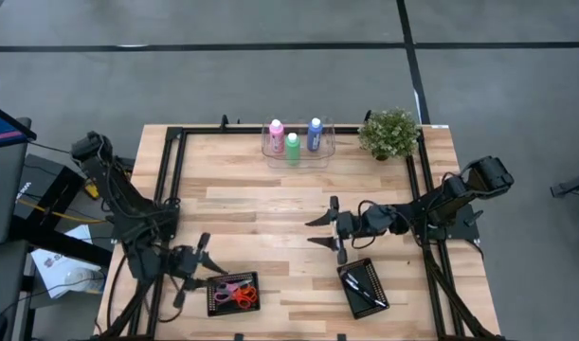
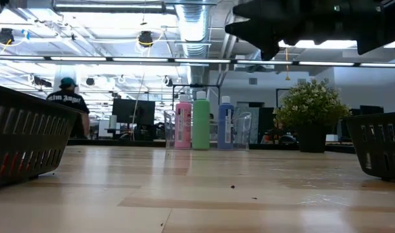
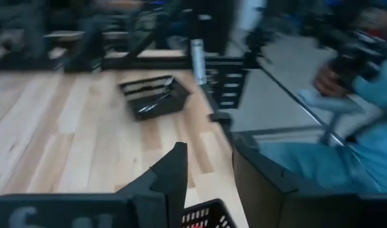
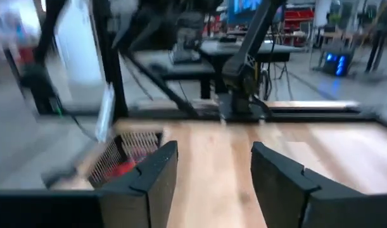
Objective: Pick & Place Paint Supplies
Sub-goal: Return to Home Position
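Note:
Three white-capped paint bottles, pink [image 1: 276,133], green [image 1: 293,147] and blue [image 1: 315,133], stand upright in a clear container [image 1: 327,152] at the table's far edge. The low view shows them as pink [image 2: 182,123], green [image 2: 200,121] and blue [image 2: 225,123]. Thin dark brushes lie in a black tray [image 1: 363,287] near the near edge; the left wrist view shows this tray [image 3: 154,95] too. My right gripper [image 1: 319,231] hangs open above mid-table, just beyond that tray [image 4: 215,168]. My left gripper [image 1: 202,261] is open beside a second black tray [image 3: 212,183].
A black tray [image 4: 126,155] holding red and pink scissors [image 1: 234,294] sits by my left gripper. A small potted plant [image 1: 389,133] stands at the far right corner, next to the clear container. Black frame rails run along the table's edges. Bare wood lies between the trays and the container.

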Tool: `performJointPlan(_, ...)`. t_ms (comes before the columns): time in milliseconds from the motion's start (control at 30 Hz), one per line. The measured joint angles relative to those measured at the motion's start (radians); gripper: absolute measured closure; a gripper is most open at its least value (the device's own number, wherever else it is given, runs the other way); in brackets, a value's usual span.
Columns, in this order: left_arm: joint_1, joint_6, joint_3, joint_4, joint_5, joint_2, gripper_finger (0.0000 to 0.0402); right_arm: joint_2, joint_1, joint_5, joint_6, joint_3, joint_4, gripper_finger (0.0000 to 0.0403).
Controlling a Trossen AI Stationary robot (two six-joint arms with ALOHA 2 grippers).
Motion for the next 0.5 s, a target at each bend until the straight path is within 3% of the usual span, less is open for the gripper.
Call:
performJointPlan(133, 0.024, 0.159, -0.001, 0.078, 0.151, -0.016, 0.0286, -0.002, 0.008, -0.007, 0.161, 0.0, 0.021, 0.0228)
performJointPlan(300, 0.12, 0.275, -0.001, 0.142, 0.4, -0.022, 0.0284, -0.061, 0.01, -0.185, 0.115, 0.0, -0.039, 0.0231)
performJointPlan(400, 0.198, 0.305, -0.01, 0.153, 0.471, -0.022, 0.0286, -0.176, 0.031, -0.172, 0.055, 0.0, -0.129, 0.0231)
performJointPlan(500, 0.277, 0.335, -0.069, 0.21, 0.55, -0.038, 0.0285, -0.348, 0.077, -0.079, -0.04, 0.0, -0.311, 0.023)
